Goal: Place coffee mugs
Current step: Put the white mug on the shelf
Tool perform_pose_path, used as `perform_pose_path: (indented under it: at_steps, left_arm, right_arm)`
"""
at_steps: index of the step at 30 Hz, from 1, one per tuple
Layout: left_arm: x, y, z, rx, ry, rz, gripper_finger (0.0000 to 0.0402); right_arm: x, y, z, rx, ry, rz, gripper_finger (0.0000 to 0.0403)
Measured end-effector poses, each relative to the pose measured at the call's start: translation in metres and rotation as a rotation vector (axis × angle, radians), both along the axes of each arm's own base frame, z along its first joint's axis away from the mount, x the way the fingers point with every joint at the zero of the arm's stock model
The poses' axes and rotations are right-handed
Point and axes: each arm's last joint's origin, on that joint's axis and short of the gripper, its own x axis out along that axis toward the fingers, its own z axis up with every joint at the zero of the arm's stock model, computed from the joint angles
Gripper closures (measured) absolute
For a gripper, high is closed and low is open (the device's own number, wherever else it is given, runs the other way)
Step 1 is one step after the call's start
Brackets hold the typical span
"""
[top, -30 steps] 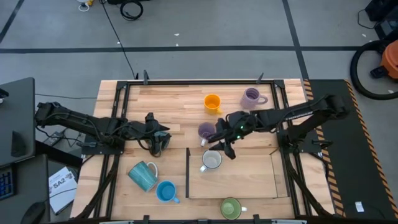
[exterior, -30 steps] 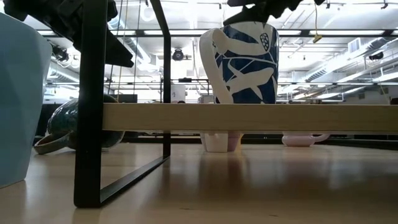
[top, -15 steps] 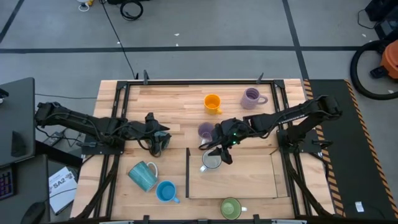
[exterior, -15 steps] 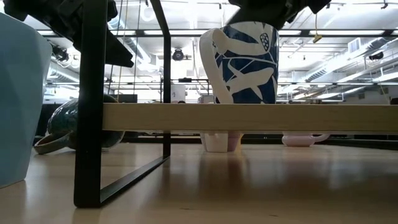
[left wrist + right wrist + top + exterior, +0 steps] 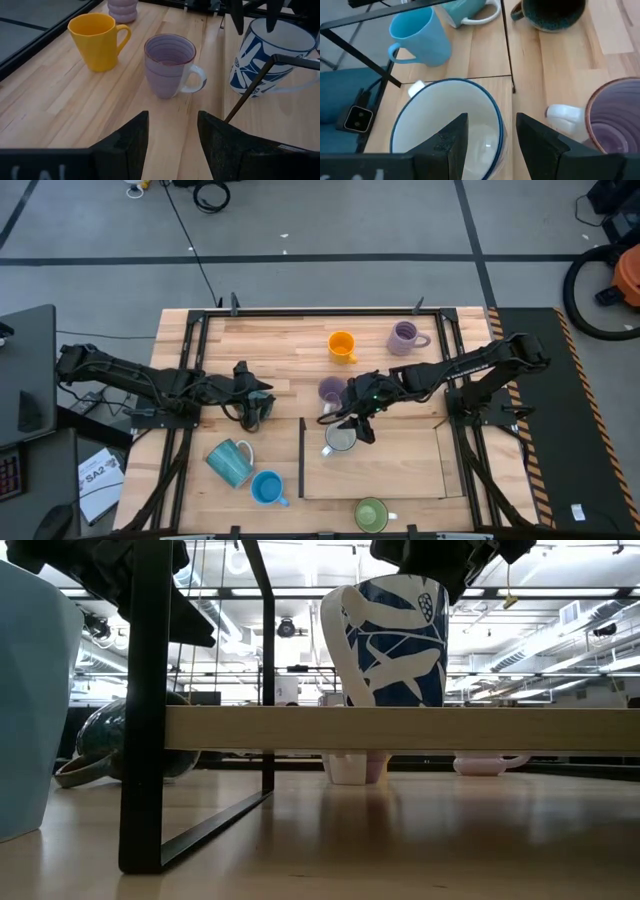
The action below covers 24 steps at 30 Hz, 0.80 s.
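Two fingers of the right hand (image 5: 485,150) stand apart astride the near rim of the white mug (image 5: 447,125), holding nothing yet. That mug sits upright on the raised wooden shelf (image 5: 400,465), directly under the hand, its purple neighbour (image 5: 620,115) just beside it. Left hand (image 5: 172,137), open and empty, waits farther off, facing that purple mug.

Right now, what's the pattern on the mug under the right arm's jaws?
White mug with dark blue leaf shapes, blue rim; clearest in the low view.
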Motion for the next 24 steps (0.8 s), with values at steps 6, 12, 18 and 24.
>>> perform_pose_path:
  at_steps: [6,12,18,24]
  left_arm:
    - [0.0,0.0,-0.0001,0.0,0.001,0.0,0.0225]
    - [0.0,0.0,-0.0001,0.0,0.001,0.0,0.0225]
    - [0.0,0.0,-0.0001,0.0,0.001,0.0,0.0225]
    - [0.0,0.0,-0.0001,0.0,0.001,0.0,0.0225]
  right_arm:
    - [-0.0015,0.0009,-0.0016,-0.003,0.021,0.003,0.0231]
    - [-0.0031,0.0008,-0.0033,-0.005,0.046,0.005,0.0231]
    - [-0.0032,0.001,-0.0033,-0.001,0.047,0.008,0.0231]
    - [-0.0051,0.0007,-0.0054,-0.003,0.077,0.007,0.0231]
